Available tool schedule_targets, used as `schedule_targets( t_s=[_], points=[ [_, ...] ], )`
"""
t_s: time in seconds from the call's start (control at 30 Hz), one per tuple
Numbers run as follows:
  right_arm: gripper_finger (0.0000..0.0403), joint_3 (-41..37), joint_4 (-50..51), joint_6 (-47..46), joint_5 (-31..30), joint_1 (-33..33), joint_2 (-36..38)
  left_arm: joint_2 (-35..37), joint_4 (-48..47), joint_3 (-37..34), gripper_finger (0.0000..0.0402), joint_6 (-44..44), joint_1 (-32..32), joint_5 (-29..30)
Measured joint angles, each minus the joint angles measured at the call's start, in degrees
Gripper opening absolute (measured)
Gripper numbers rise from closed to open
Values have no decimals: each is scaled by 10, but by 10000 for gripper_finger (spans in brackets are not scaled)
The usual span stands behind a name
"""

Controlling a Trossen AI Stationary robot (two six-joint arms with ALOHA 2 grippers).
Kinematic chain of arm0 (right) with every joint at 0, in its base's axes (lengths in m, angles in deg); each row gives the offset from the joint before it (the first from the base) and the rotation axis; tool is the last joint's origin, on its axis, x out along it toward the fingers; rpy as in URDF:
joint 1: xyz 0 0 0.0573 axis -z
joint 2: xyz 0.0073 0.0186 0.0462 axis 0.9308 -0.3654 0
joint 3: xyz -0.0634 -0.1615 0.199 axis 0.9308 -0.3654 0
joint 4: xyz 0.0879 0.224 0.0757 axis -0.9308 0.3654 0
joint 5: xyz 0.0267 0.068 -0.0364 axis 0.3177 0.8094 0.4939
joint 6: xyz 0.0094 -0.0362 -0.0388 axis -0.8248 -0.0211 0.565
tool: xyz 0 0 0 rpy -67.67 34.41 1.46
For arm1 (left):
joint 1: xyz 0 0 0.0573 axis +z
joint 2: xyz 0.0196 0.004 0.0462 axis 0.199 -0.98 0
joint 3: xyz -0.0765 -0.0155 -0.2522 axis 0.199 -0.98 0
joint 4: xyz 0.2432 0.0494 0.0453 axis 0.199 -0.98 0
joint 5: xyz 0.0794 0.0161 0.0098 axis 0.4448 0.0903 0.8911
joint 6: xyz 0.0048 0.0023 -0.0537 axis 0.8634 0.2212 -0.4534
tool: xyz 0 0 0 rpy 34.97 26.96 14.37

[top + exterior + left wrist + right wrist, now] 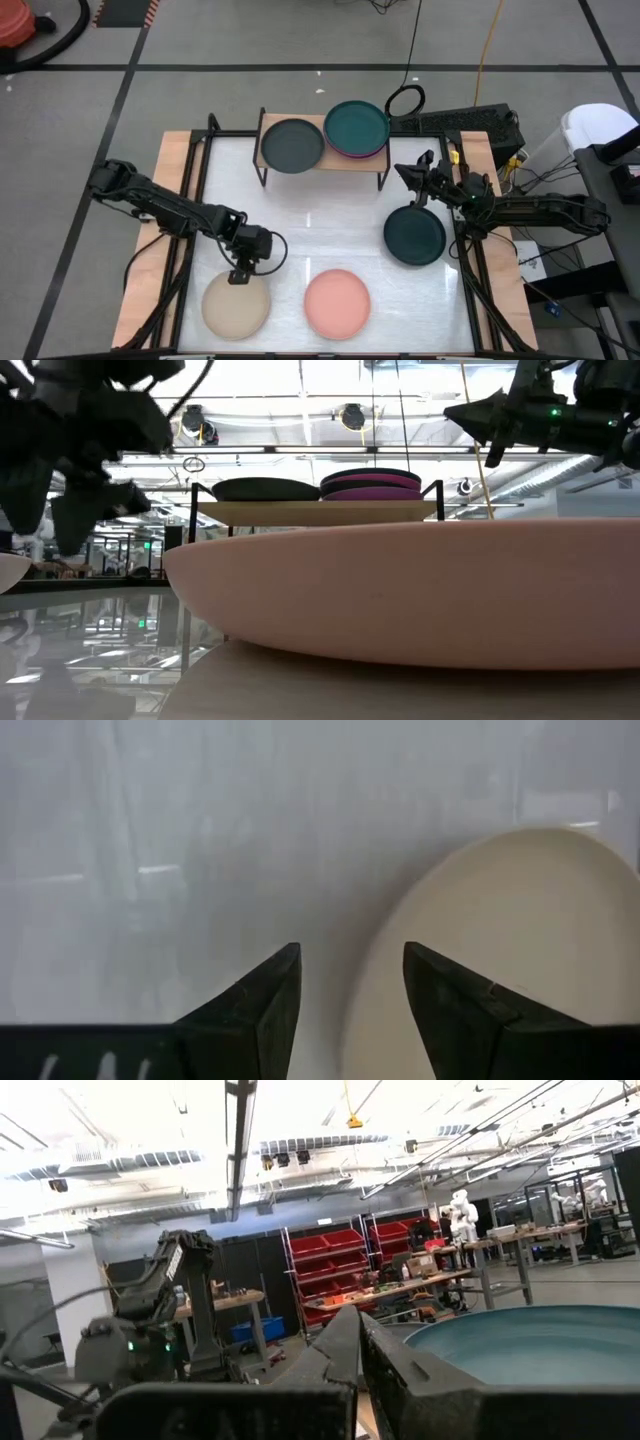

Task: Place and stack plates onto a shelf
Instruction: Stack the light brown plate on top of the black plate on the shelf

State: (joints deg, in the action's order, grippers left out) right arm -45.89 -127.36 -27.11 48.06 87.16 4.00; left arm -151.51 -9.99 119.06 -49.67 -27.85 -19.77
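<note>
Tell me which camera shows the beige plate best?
The high view: the whole beige plate shows, under the left hand. The left wrist view shows part of it; the low view, only a sliver at the picture's edge; the right wrist view, nothing.

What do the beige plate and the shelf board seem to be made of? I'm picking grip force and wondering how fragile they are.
The beige plate looks like matte ceramic or melamine: an even, dull surface with no glare and a smooth rounded rim; the pictures can't settle which. The shelf board looks like light unfinished wood, pale tan with a flat sheen, on thin black legs that appear to be metal.
</note>
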Motion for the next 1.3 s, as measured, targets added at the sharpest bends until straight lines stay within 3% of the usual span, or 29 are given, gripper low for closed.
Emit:
schedule_targets(
  t_s=[0.4, 0.5, 0.67, 0.87, 1.03, 1.17, 1.3],
  points=[
    [0, 0, -10, 15, -12, 0, 0, -50, 7, -19, 176, 19, -26, -26],
    [0, 0, -12, 14, -34, 0, 0, -55, -1, -19, 138, 40, -27, -21],
    [0, 0, -8, 14, -46, 0, 0, -50, -8, -19, 23, 60, 7, -56],
    [0, 0, -20, 15, -47, 0, -4, -13, -59, 14, 11, 126, 75, -60],
    [0, 0, -21, 23, -47, 0, -9, 63, -81, 72, 9, 220, 133, -13],
    [0, 0, -25, 29, -60, 0, -23, 110, -11, 129, 9, 306, 181, -1],
    [0, 0, -25, -15, -60, -1, -49, 124, 45, 185, 8, 356, 230, 79]
  ],
)
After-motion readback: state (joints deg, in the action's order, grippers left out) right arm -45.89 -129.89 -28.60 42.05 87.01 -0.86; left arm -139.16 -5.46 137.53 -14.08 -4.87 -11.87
